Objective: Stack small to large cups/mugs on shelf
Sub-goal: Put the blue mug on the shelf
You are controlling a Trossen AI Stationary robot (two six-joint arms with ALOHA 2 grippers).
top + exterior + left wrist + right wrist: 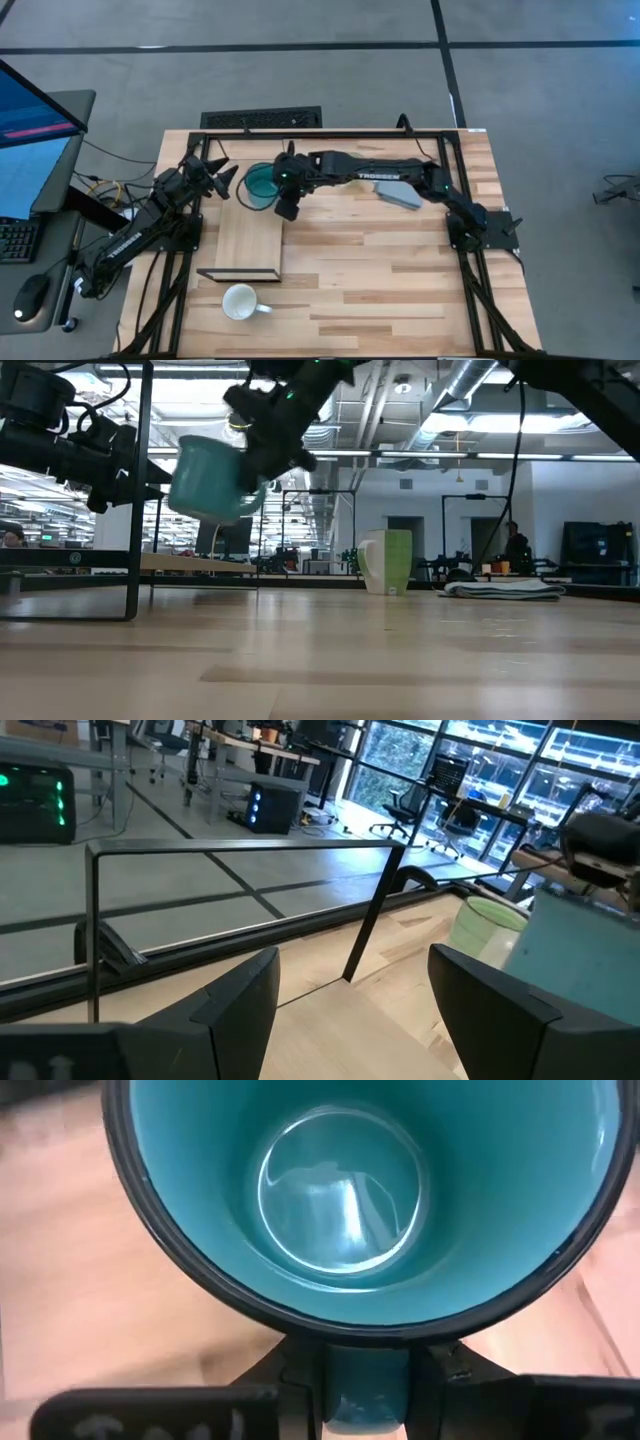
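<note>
My right gripper (281,190) reaches across from the table's right and is shut on the large teal mug (262,185), which hangs above the shelf's far end (210,480). The shelf (250,240) is a light-wood board with a thin black frame (240,272) at its near end. The light green mug (388,560) stands upright on the tabletop; the high view shows only parts of it. The white mug (240,300) sits on the table in front of the shelf. My left gripper (370,1020) waits open at the shelf's far left corner. My right gripper pinches the teal mug's handle (365,1398) between its two fingers (290,1380). The fingers slant down at it from the table's right side. The mug is lifted clear of shelf and table, its mouth up and somewhat tilted.
A flat grey pad (400,192) lies on the table under the right arm. A black frame (330,133) runs along the table's far edge and sides. Bare tabletop (400,280) spreads right of the shelf.
</note>
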